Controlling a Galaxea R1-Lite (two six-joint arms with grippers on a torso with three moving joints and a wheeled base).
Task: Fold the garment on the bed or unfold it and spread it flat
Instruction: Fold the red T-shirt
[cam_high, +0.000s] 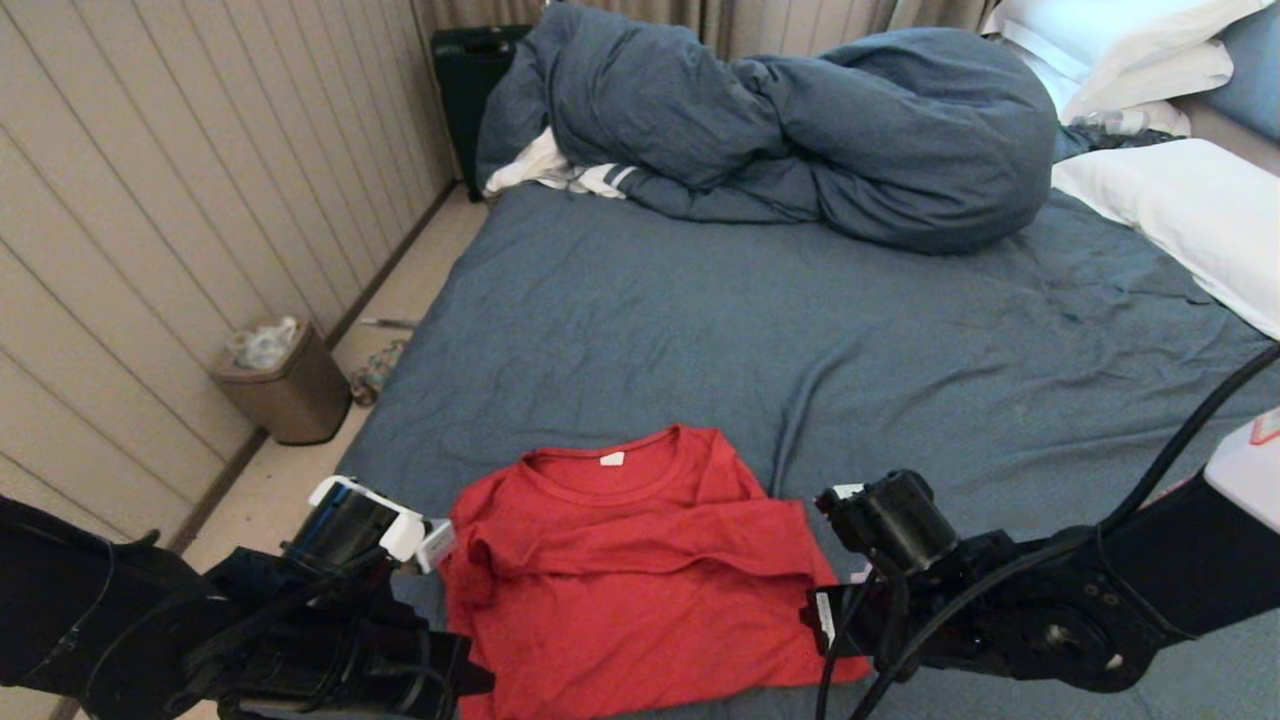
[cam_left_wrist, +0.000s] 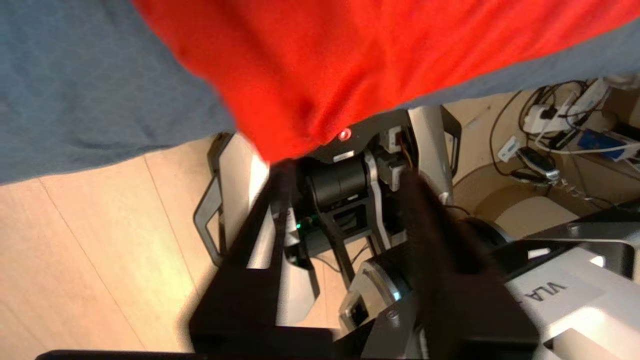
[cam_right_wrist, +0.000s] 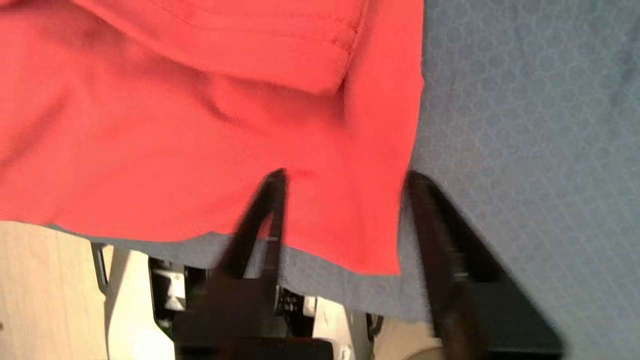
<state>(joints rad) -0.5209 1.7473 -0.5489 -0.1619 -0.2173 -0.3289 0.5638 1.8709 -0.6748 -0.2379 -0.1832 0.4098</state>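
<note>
Near the bed's (cam_high: 800, 330) front edge: red T-shirt (cam_high: 630, 570), partly folded, collar away. Left gripper (cam_left_wrist: 345, 175) and right gripper (cam_right_wrist: 345, 175) at its lower corners, fingers apart, gripping nothing. Farther back, bunched duvet (cam_high: 800, 130), pillows (cam_high: 1190, 210); bin (cam_high: 285, 380) on the floor.

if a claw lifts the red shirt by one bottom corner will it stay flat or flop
Probably flop: the garment is thin cloth, already creased, with a sleeve folded across its front, so a lifted corner would likely drape and drag the rest. It looks light. On the wrinkled bed sheet it may bunch rather than slide cleanly.
</note>
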